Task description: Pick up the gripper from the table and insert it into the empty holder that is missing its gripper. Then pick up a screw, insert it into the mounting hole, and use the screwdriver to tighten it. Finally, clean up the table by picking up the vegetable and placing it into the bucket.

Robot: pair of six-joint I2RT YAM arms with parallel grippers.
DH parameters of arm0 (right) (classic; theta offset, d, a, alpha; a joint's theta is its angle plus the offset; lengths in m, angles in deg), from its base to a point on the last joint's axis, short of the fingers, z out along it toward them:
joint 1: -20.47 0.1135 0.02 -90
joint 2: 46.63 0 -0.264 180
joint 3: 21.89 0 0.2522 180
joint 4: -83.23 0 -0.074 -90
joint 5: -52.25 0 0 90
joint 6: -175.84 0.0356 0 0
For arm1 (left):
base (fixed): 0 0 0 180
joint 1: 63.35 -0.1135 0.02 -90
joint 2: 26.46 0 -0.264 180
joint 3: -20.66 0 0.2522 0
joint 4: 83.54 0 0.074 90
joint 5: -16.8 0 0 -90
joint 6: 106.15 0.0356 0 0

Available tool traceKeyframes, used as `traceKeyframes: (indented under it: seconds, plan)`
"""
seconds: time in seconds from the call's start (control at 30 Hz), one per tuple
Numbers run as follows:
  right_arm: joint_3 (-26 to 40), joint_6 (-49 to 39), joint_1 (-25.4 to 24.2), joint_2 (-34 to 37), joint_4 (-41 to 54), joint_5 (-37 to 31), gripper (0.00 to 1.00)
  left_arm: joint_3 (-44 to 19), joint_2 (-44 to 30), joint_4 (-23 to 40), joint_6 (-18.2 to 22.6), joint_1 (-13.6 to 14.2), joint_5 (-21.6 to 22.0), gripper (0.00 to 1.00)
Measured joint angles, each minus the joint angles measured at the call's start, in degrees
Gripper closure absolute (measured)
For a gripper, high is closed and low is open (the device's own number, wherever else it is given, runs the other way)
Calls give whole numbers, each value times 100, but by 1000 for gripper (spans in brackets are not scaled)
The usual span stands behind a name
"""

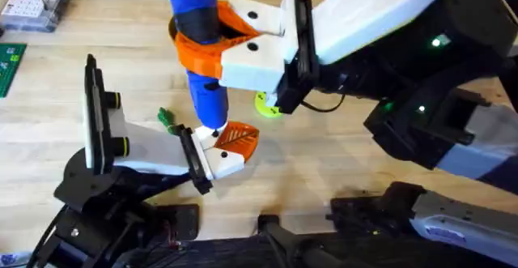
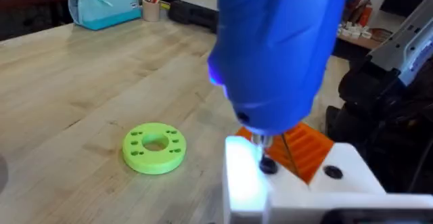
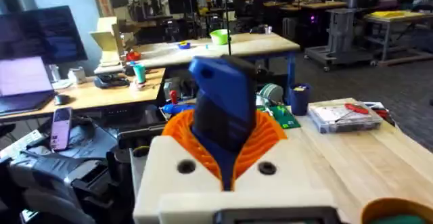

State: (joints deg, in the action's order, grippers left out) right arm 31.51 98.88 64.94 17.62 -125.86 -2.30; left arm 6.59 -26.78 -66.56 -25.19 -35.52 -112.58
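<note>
Right hand (image 1: 212, 37) clamped on screwdriver (image 1: 198, 49), upright, tip on holder (image 1: 218, 161) at mounting hole (image 2: 268, 166). Gripper (image 1: 239, 136) seated in holder. Left hand (image 1: 212, 156) at holder; closed. Lime disc (image 2: 154, 147) on desk (image 1: 324, 163) nearby.

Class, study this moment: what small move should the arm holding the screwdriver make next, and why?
Probably keep the screwdriver upright and press gently while turning: its tip sits on a dark screw in the holder, beside the gripper, which the left gripper holds steady.
</note>
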Motion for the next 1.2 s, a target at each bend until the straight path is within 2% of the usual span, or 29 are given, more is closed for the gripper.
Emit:
traceKeyframes:
  seconds: [1.2]
  plan:
    - [0, 25, 3, -39, 143, 23, 966, 0, 0, -2, 0, 0, 1, 986]
